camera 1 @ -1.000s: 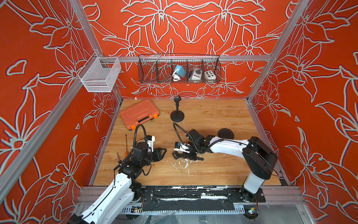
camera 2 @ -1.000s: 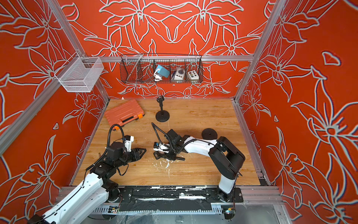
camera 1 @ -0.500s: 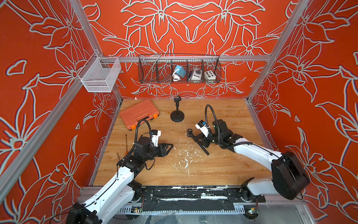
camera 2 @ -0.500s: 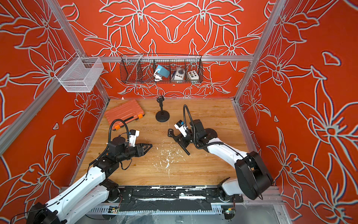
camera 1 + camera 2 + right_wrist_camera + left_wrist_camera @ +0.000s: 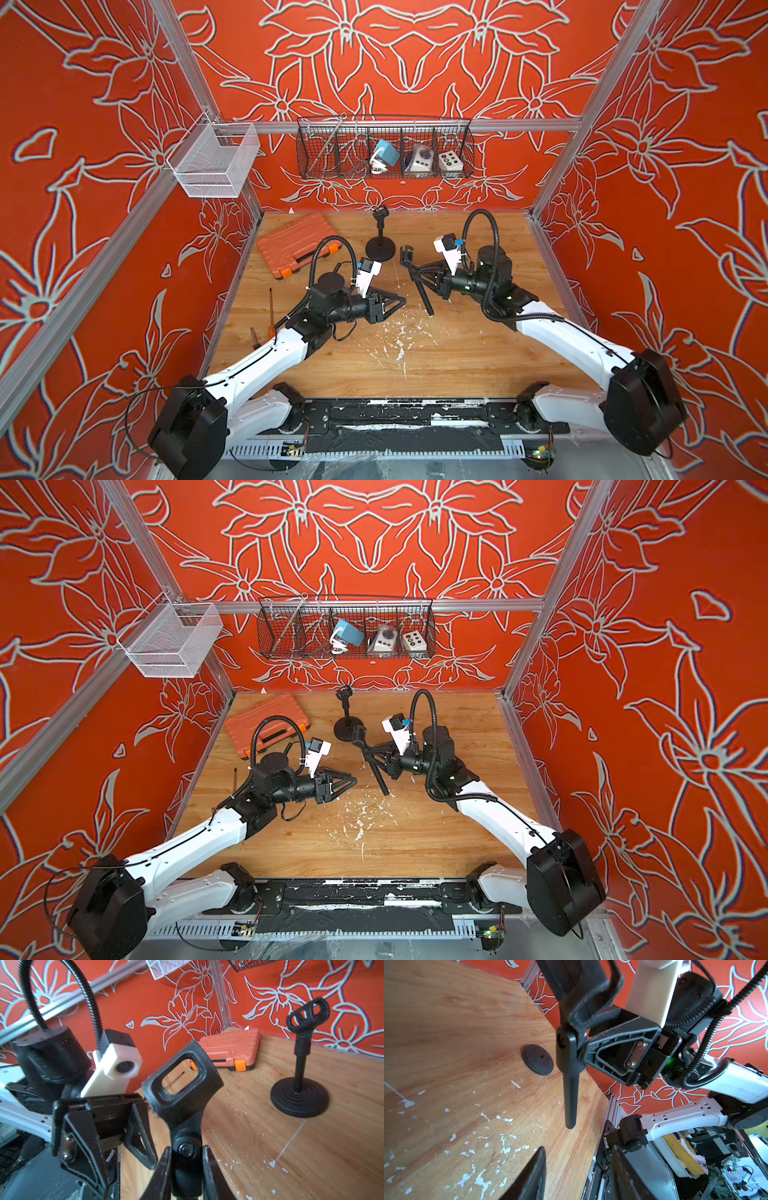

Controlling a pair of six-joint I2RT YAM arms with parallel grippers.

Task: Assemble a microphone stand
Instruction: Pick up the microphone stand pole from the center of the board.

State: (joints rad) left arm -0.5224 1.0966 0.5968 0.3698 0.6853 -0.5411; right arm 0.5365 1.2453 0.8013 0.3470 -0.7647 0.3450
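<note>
Two hands sit close together mid-frame in both top views. The right hand [image 5: 419, 276] clamps the clip pole [image 5: 426, 300] just below its hinge, tilted, above the surface [image 5: 415, 374]. The left hand [image 5: 400, 301] is empty, fingers moderately parted, just left of the pole. A round base [image 5: 537, 1059] lies flat on the surface. An assembled stand [image 5: 380, 245] is upright, upper centre.

A stand [image 5: 380, 249] is standing at the table's [image 5: 415, 374] back, a toolbox [image 5: 297, 243] lying left of it, a screwdriver [image 5: 271, 303] lying nearer the front.
</note>
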